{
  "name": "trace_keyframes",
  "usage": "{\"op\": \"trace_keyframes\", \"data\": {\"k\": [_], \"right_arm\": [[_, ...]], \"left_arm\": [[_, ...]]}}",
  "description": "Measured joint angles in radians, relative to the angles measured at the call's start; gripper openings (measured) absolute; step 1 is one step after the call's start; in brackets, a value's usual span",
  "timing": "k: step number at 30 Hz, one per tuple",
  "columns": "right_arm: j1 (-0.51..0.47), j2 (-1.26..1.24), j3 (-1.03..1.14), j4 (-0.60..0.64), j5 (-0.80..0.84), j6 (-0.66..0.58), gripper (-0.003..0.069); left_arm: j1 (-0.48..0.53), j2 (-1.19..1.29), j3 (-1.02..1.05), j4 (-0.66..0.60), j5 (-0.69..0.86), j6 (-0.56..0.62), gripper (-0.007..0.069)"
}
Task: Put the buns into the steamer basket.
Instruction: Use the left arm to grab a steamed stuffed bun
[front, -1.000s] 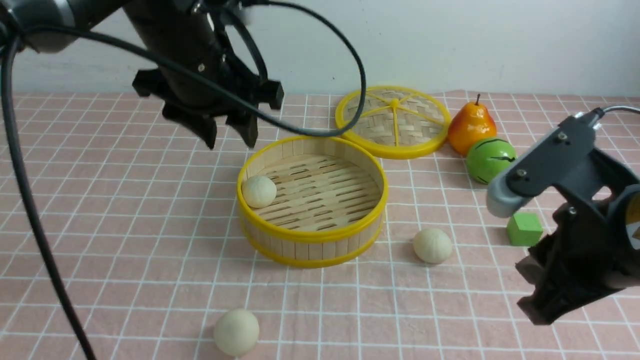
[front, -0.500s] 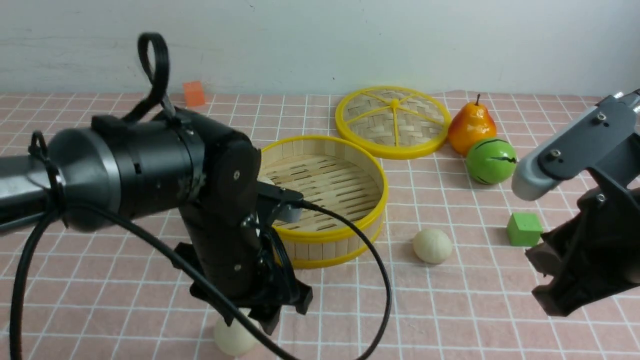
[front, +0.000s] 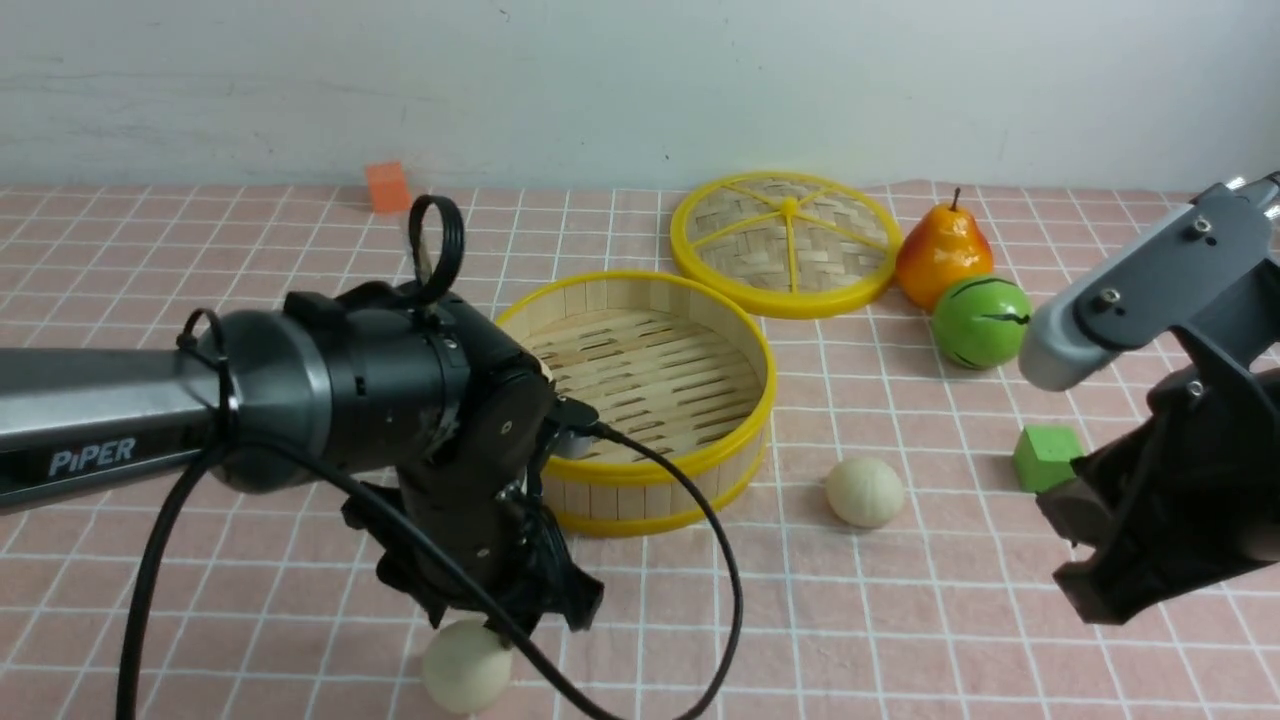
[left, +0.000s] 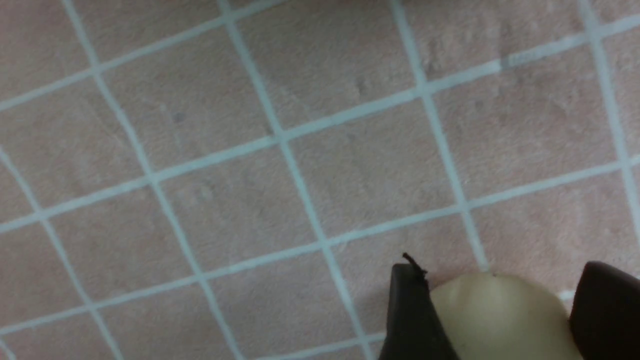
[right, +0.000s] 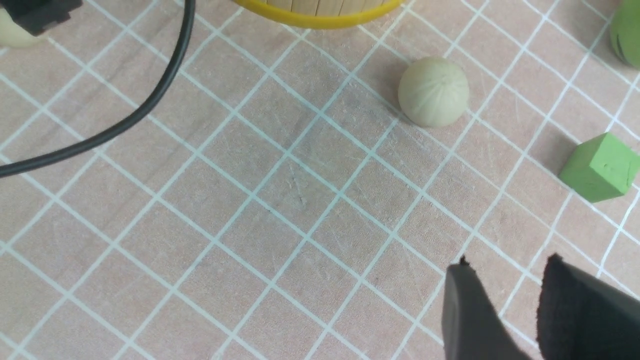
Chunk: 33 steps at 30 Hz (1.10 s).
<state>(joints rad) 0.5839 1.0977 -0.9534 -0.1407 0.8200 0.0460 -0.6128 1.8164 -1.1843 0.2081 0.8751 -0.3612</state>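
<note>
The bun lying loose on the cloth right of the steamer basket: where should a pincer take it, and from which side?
Across its widest middle, straight down from above. The bun is a round ball resting on the cloth, so a lower or higher pinch would likely slip off. The steamer basket and green cube both stand apart from it, leaving finger room either side.

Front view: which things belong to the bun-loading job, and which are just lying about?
Job: near bun, right bun, steamer basket.
Lying about: woven lid, pear, green striped fruit, green cube, orange block.
</note>
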Motion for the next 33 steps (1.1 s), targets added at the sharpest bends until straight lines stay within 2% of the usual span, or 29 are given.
{"op": "trace_keyframes", "data": {"k": [10,17,33], "right_arm": [[0.000,0.000,0.000,0.000,0.001,0.000,0.0232],[0.000,0.000,0.000,0.000,0.005,0.000,0.0238],[0.000,0.000,0.000,0.000,0.005,0.000,0.0238]], "left_arm": [[0.000,0.000,0.000,0.005,0.172,0.000,0.0412],[0.000,-0.007,0.013,-0.055,0.277,0.014,0.0412],[0.000,-0.168,0.049,-0.078,0.176,0.019,0.0412]]}}
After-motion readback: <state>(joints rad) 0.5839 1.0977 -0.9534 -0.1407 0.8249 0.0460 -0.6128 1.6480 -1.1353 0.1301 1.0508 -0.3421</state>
